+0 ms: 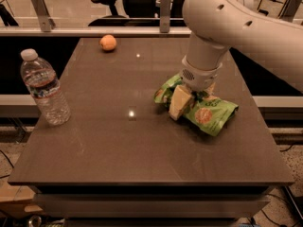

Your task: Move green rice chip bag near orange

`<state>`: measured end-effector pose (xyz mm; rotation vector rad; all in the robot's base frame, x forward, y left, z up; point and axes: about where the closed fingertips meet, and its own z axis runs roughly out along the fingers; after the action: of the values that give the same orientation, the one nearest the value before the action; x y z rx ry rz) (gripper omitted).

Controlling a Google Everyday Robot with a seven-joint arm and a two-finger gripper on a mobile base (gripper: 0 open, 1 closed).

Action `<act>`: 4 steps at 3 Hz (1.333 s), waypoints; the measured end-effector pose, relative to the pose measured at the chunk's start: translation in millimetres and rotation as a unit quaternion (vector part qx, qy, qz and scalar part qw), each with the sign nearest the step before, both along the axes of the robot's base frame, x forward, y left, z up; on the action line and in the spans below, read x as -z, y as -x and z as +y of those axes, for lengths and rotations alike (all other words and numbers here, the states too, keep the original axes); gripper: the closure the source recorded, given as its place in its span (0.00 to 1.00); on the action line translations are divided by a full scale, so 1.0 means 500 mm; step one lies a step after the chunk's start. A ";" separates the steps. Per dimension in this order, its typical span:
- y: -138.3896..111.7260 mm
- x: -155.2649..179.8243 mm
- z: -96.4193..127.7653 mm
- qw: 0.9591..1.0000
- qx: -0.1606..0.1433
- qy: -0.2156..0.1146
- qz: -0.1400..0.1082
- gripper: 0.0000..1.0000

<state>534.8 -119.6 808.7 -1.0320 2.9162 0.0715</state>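
With gripper (187, 100) down on the middle of green rice chip bag (210, 115) at right-centre of table (118, 164), hold impossible to tell as clenched or loose, confirm firm pinch, lift barely clear, carry back-left toward orange (108, 42)

You are looking at a dark surface (118, 141) that seems smooth and semi-glossy, with small glints of light on it. On its right side the bag (213, 115) is crinkled, shiny film. The pincer (187, 103), down on the bag's left part, looks like smooth, matt cream plastic. The arm (236, 18) above it wears a smooth white shell with a soft sheen. Back left, the orange (108, 42) has smooth, dull skin. At the left edge, the bottle (45, 91) is clear ribbed plastic with a white cap.
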 end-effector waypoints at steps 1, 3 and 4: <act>0.000 -0.008 0.000 1.000 0.000 0.000 0.000 0.64; 0.000 -0.017 0.000 1.000 -0.001 0.000 0.000 1.00; -0.013 -0.053 -0.005 1.000 -0.024 0.003 -0.011 1.00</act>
<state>541.2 -122.0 835.4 -1.0956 2.8745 0.0540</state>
